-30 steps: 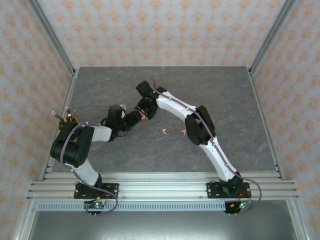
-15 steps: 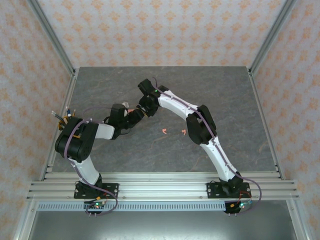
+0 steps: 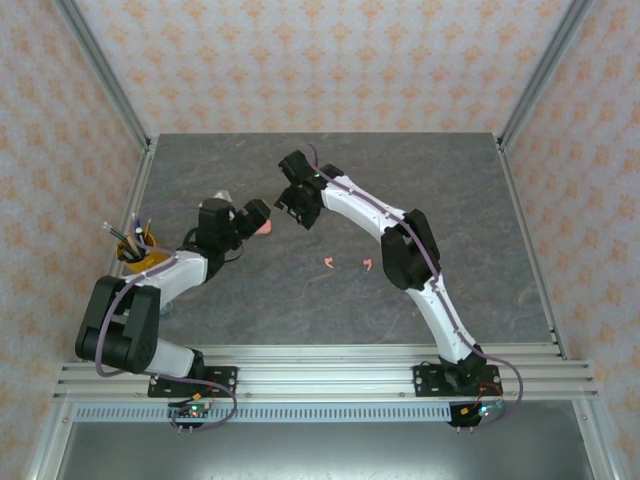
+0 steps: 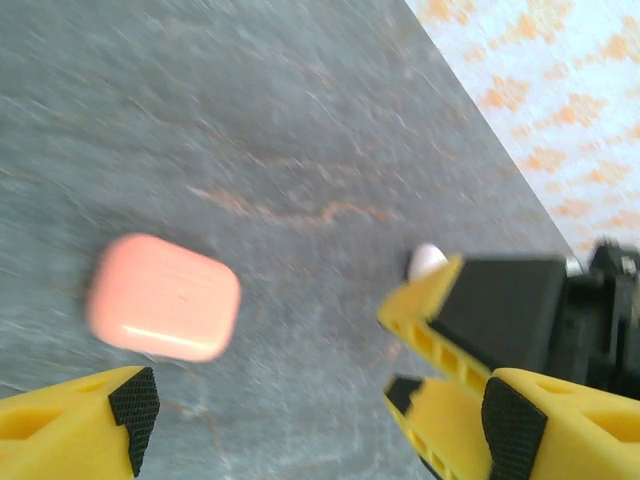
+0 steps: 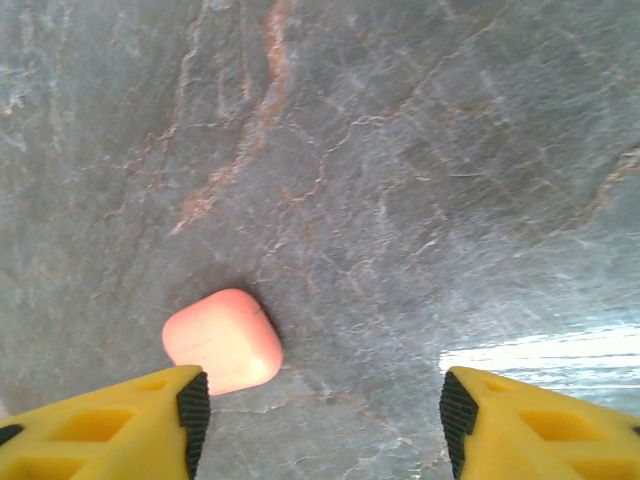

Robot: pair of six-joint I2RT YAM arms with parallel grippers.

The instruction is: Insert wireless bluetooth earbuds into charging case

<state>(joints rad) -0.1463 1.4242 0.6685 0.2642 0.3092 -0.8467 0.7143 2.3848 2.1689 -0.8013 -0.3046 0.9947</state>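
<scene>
Noted: case (image 3: 264, 228), coral-pink smooth plastic, a rounded square, lid apparently shut. It is laid flat on the table (image 3: 460, 200), upper centre-left of the top view. The table is seen as matt grey with stone-like veins.

Left gripper (image 3: 256, 214): jaws are spread wide and nothing is held. In the left wrist view the case (image 4: 163, 310) is seen at the left of the frame, just above the left-hand pad.

Right gripper (image 3: 293, 203): jaws are likewise spread and empty. The case (image 5: 222, 340) is seen at the lower left of its frame, just beside the left-hand finger.

The case is flanked by both grippers; the left one is judged closer.

Two coral earbuds (image 3: 327, 263) are seen at centre frame, down and right of the case and well apart from it. They are tiny and hooked; their long axis cannot be told. The right gripper is judged nearer to them.

A white thing (image 4: 427, 260) is glimpsed by the right gripper's finger; its nature cannot be told.
</scene>
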